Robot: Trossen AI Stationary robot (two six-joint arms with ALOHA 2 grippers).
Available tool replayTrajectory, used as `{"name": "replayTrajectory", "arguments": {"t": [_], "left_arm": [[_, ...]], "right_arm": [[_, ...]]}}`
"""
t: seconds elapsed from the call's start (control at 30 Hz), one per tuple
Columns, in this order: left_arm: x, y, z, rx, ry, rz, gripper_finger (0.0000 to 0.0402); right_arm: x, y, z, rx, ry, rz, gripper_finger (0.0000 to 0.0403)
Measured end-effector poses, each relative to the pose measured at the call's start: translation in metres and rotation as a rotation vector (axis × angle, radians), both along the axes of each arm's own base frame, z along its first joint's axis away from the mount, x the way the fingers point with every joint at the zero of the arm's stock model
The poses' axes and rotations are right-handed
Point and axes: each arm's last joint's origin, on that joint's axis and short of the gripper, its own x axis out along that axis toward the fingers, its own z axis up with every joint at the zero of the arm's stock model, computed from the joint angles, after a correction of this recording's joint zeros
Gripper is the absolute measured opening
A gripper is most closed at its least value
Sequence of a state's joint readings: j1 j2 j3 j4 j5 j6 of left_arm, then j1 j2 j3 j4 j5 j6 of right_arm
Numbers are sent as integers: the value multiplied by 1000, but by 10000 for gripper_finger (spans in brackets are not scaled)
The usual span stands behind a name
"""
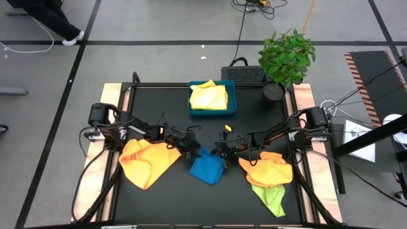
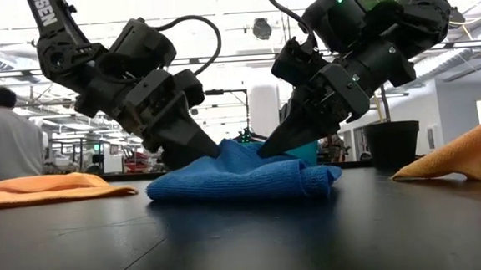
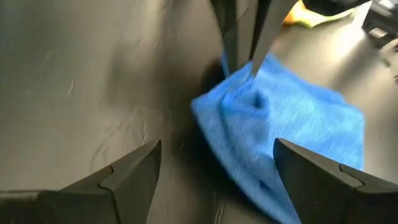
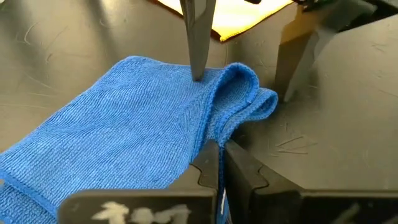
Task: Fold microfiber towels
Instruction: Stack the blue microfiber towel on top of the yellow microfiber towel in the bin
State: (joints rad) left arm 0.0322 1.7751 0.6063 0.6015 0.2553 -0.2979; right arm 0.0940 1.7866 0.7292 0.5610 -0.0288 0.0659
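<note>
Blue microfiber towel (image 1: 207,168), folded, lies mid-worktop (image 1: 191,197); we note the right tool (image 4: 219,163) clamped together on its edge, the left tool (image 3: 214,168) spread apart astride it

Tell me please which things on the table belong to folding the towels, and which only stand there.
Belong to the job:
blue towel, pinched by the shut right gripper; the open left gripper is at its edge
orange towel
second orange towel
green towel
yellow towel in the blue tray

Only standing there:
potted plant
</note>
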Motion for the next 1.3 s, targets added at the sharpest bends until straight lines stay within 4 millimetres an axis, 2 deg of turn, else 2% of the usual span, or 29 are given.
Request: {"name": "replayTrajectory", "arguments": {"t": [0.23,0.47,0.57,0.83,1.17,1.3], "left_arm": [[14,-1,-6,4,-50,-76,310],[26,-1,-1,29,-112,-111,301],[26,-1,0,41,-122,-120,271],[24,-2,-3,12,-100,-185,141],[25,-1,-1,53,-136,-208,24],[25,-1,0,67,-148,-215,12]], "right_arm": [[1,0,1,0,-13,4,0],[0,2,0,4,2,13,0],[-1,2,-1,4,11,11,0],[0,2,0,7,6,8,0],[0,2,0,22,6,-1,0],[0,2,0,77,15,11,13]]}}
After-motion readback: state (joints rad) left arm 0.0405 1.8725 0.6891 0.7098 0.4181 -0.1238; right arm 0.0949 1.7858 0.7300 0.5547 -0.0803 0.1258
